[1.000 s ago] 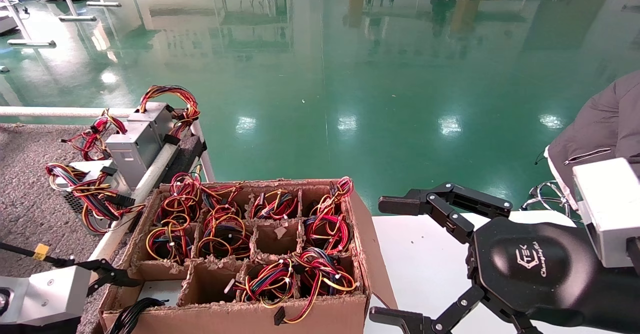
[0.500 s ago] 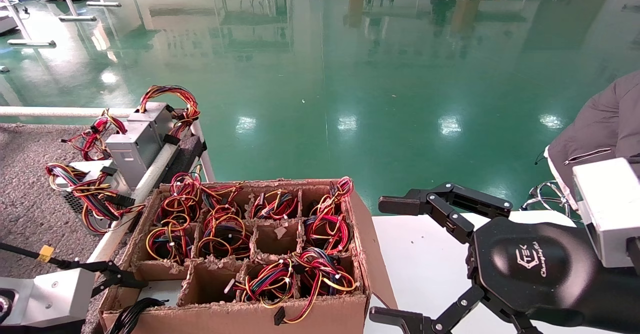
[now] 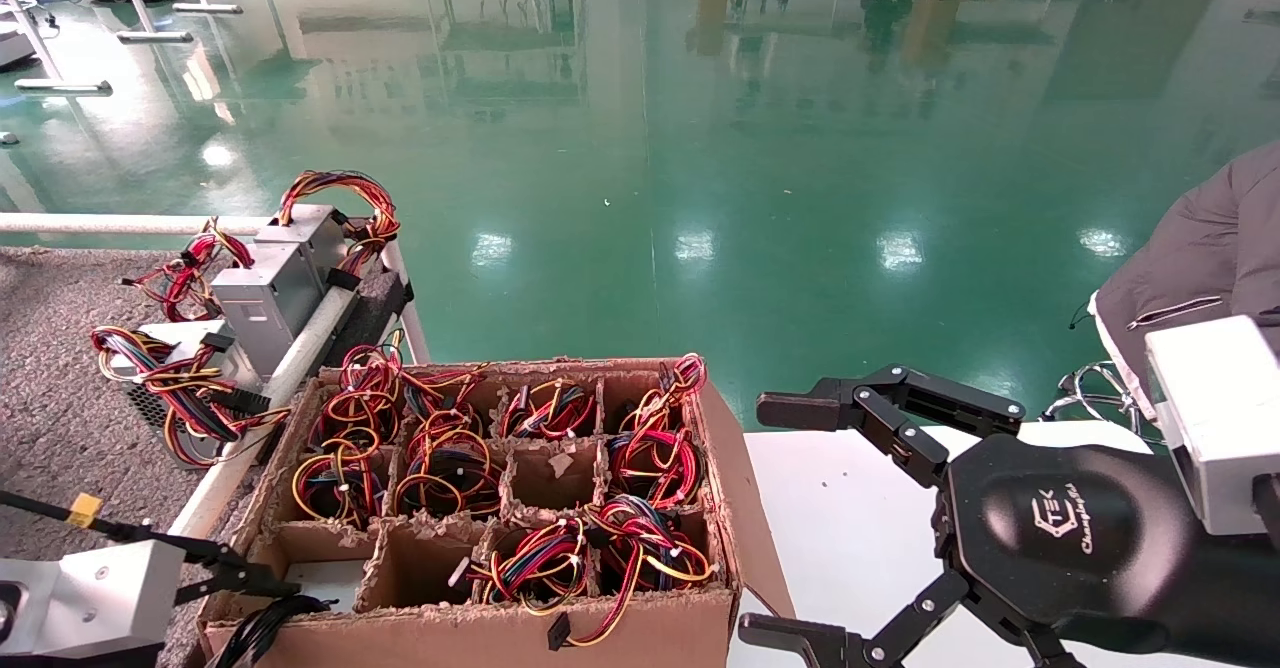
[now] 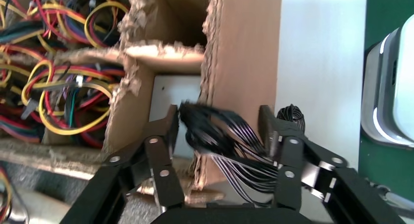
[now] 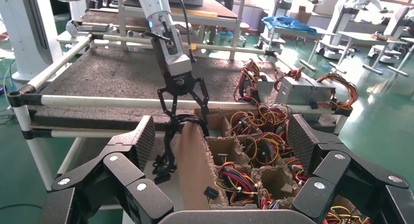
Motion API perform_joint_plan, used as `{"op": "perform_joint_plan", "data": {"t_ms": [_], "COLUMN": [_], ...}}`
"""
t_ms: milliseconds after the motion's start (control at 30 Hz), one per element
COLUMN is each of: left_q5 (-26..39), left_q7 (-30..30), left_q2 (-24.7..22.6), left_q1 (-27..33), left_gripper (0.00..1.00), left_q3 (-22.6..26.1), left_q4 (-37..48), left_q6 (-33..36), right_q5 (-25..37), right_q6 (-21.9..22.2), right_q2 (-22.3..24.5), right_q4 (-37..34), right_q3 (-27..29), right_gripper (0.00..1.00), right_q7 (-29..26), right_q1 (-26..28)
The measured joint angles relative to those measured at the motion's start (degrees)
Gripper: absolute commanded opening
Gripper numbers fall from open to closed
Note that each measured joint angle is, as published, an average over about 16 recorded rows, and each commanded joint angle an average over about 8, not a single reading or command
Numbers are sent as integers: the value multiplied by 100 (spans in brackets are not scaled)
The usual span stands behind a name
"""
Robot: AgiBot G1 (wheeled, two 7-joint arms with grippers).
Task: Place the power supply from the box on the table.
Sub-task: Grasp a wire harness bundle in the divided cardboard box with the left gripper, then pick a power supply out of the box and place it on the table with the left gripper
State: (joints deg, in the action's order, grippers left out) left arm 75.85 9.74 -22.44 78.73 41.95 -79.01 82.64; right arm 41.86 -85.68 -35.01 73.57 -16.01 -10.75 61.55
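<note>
Two tools gape: left tool (image 4: 219,131) straddling the power supply's black cable bundle (image 4: 229,146), right tool (image 3: 790,523) idle.

The table (image 3: 60,428) (dark grey, carpet-like, railed in white tube) is carrying several grey metal units (image 3: 265,293) trailing red and yellow wires. The box (image 3: 640,628) is probably resting partly on the white tabletop (image 3: 850,538) alongside.

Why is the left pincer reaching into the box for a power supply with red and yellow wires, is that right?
Not quite. The left pincer is open around a black cable bundle, not red and yellow wires, at the corner cell of the box. The left wrist view shows it: the grey power supply lies below in that cell. The coloured wires fill neighbouring cells.
</note>
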Motion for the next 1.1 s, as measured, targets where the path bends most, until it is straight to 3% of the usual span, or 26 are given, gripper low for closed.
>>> {"op": "perform_joint_plan", "data": {"t_ms": [667,1100], "left_q5": [302,46], "left_q7": [196,147], "left_q2": [16,-72], "left_q1": [178,387], "left_gripper": [0,0], "left_q3": [87,-130], "left_q4": [-52,-100], "left_q6": [-30,-7], "right_q5": [0,0], "right_q6": [0,0], "right_q2": [0,0], "right_q4": [0,0], "right_q3": [0,0], "right_gripper": [100,100], "right_q7": [0,0], "right_q1": [0,0]}}
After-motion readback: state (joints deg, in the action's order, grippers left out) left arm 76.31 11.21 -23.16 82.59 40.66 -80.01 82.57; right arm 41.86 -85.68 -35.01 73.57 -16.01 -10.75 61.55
